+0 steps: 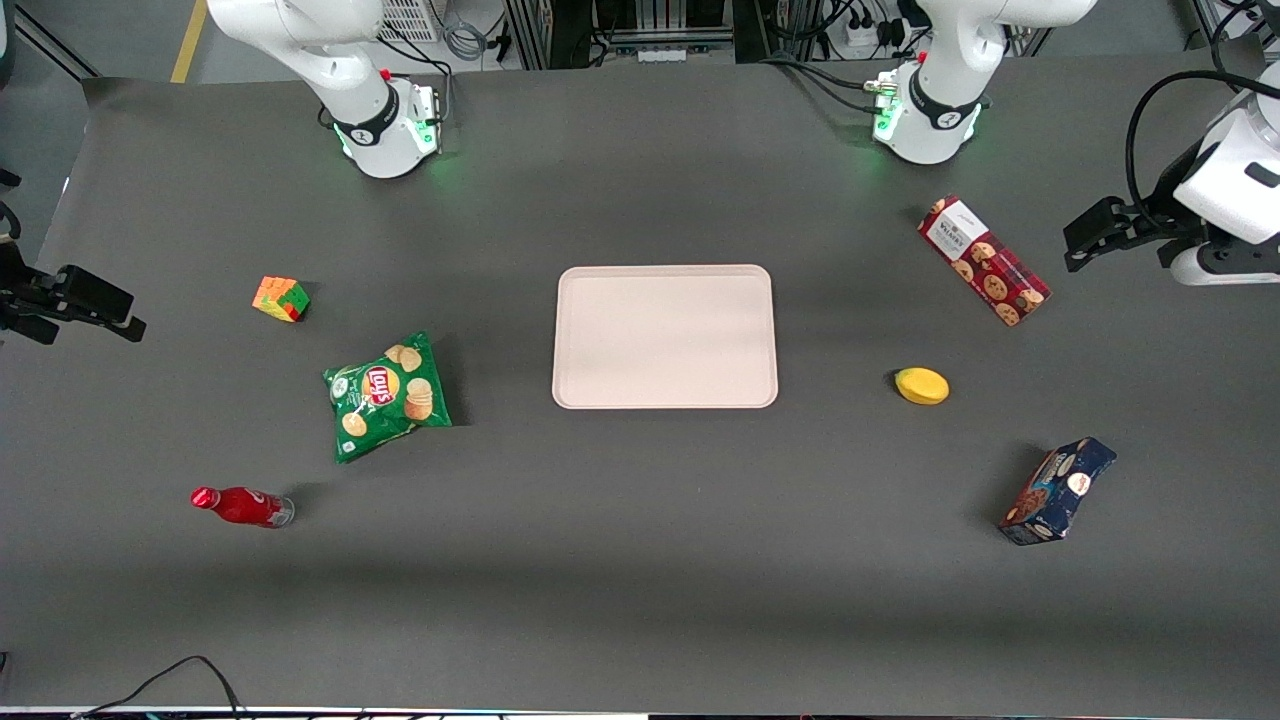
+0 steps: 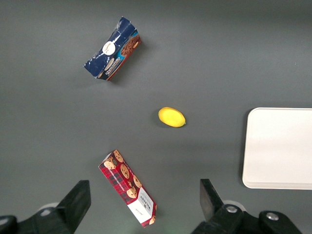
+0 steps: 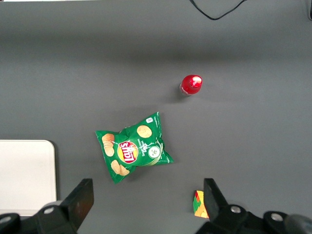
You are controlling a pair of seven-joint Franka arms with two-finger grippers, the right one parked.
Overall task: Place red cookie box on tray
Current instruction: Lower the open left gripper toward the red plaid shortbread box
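The red cookie box lies flat on the dark table toward the working arm's end, its white label end pointing away from the arm's base. My left gripper hangs open well above the table, beside the box and farther out toward the table's end. Seen from the left wrist, the red cookie box lies far below, between the two spread fingers of the gripper, which touch nothing. The pale tray sits at the table's middle with nothing on it, and one end of the tray shows in the left wrist view.
A yellow fruit lies between the tray and a dark blue cookie box, both nearer the front camera than the red box. Toward the parked arm's end are a green chip bag, a colour cube and a red bottle.
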